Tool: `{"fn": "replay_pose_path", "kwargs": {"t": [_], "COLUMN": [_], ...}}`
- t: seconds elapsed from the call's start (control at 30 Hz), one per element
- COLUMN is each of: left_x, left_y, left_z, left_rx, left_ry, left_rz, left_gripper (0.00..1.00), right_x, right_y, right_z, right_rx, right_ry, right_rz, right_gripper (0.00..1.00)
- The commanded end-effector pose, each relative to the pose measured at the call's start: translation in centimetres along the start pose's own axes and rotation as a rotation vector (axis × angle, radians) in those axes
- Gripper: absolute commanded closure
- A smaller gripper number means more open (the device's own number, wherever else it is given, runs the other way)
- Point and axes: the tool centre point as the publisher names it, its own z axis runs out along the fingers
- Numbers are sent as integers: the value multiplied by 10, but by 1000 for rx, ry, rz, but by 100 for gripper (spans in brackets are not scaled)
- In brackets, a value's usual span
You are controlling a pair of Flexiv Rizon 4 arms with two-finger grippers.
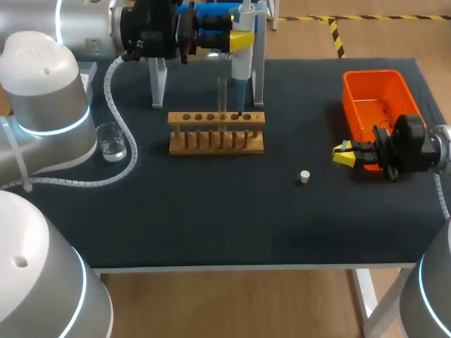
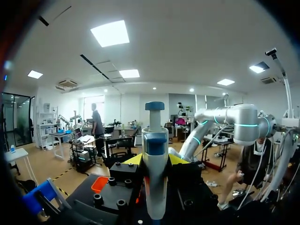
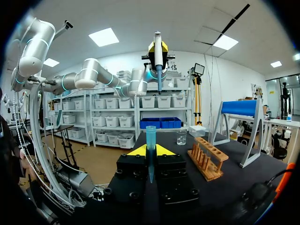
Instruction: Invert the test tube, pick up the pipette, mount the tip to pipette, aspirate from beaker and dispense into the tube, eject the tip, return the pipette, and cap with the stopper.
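Observation:
My left gripper is at the back of the table, shut on the white and blue pipette, which hangs upright with its lower end much higher than the wooden rack. In the left wrist view the pipette stands between the yellow tips of the left gripper. A clear test tube stands upright in the rack. My right gripper is low at the right, shut on a blue pipette tip held point down. The small white stopper lies on the mat. A glass beaker sits at the left.
An orange bin stands at the back right, just behind my right gripper. The blue pipette stand on grey legs is at the back, behind the rack. My left arm's white cable loops past the beaker.

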Motion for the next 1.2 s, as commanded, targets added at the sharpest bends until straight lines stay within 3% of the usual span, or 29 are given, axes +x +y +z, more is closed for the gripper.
{"fn": "replay_pose_path", "kwargs": {"t": [0.03,0.83,1.2], "left_x": [-1,-1,-1], "left_y": [-1,-1,-1], "left_z": [-1,-1,-1], "left_rx": [-1,-1,-1], "left_ry": [4,4,4], "left_rz": [0,0,0], "left_gripper": [100,100,100], "right_x": [1,1,1], "right_y": [0,0,6], "right_z": [0,0,44], "right_rx": [2,2,19], "right_ry": [-3,-3,1], "right_rz": [-1,-1,-1], "right_gripper": [100,100,100]}}
